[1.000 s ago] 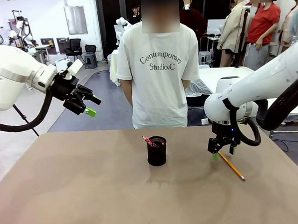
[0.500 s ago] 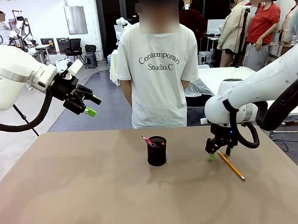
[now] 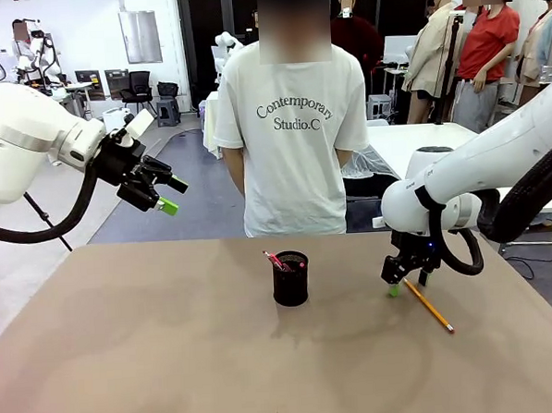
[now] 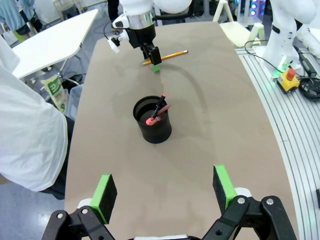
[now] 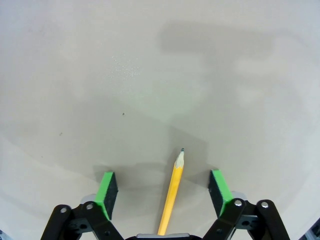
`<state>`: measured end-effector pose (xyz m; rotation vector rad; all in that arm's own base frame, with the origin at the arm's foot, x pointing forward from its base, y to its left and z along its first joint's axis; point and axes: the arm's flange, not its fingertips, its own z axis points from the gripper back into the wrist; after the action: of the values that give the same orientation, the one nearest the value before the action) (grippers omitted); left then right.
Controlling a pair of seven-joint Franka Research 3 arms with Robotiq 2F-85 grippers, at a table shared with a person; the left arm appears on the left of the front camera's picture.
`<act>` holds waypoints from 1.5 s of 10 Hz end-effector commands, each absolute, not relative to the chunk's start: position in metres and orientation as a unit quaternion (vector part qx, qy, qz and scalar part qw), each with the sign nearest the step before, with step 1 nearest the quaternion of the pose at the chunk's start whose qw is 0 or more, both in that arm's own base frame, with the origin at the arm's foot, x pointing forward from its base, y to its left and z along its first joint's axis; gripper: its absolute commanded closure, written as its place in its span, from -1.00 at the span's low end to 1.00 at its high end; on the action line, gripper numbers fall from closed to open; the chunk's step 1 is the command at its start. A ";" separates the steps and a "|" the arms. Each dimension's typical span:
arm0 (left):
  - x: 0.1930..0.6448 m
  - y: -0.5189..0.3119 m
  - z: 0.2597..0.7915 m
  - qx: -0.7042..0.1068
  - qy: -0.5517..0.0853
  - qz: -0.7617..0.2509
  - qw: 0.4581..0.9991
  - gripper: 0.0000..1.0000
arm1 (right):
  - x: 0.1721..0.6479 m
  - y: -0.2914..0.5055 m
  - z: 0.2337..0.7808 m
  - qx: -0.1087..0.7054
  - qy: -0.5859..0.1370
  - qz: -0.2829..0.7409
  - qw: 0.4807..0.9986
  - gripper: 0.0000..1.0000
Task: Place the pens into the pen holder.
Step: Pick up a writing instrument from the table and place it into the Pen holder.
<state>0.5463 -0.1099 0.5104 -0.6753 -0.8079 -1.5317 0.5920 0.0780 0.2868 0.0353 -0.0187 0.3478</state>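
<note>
The step in hand looked like the pick-up of the last pen. Two of the pens (image 4: 158, 108), with pink-red ends showing, already stood in the black mesh pen holder (image 3: 291, 279) near the middle of the counter (image 3: 173, 360). The yellow pencil (image 3: 428, 305) was the one left out, lying flat on the counter to the right of the holder and well apart from it.

The right pincer (image 3: 403, 286) was down low over the far end of that pencil. In its own wrist view the right pincer (image 5: 163, 187) was spread wide, and the pencil (image 5: 172, 192) ran up between the two green pads with its dark tip pointing away, a clear gap on either side. Nothing was pinched yet.

The left pincer (image 3: 167, 195) hung high at the left, off the counter's far-left edge, also spread and holding nothing; from there its camera looked down on the holder.

By my reading, the next move called for the right pincer to settle the last bit toward the counter and press its pads together across the pencil shaft, keeping it centred so it would not roll aside. After that would come a lift, a carry leftward to above the holder's rim, and a tip-down release among the pens already inside.
</note>
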 end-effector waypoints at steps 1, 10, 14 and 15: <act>0.544 -0.109 0.511 -0.293 -0.347 -0.660 0.599 -1.00 | 0.582 0.075 0.288 0.047 -0.016 0.182 0.982 -0.46; 0.544 -0.109 0.511 -0.293 -0.347 -0.660 0.599 -1.00 | 0.579 0.076 0.291 0.025 -0.004 0.186 0.982 1.00; 0.544 -0.109 0.511 -0.293 -0.347 -0.660 0.599 -1.00 | 0.579 0.079 0.301 0.059 -0.004 0.213 0.975 1.00; 0.544 -0.109 0.511 -0.293 -0.347 -0.660 0.599 -1.00 | 0.580 0.080 0.307 0.092 -0.006 0.216 0.972 1.00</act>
<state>0.5463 -0.1099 0.5104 -0.6753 -0.8079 -1.5318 0.5854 0.0836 0.2993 0.0913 -0.0186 0.4115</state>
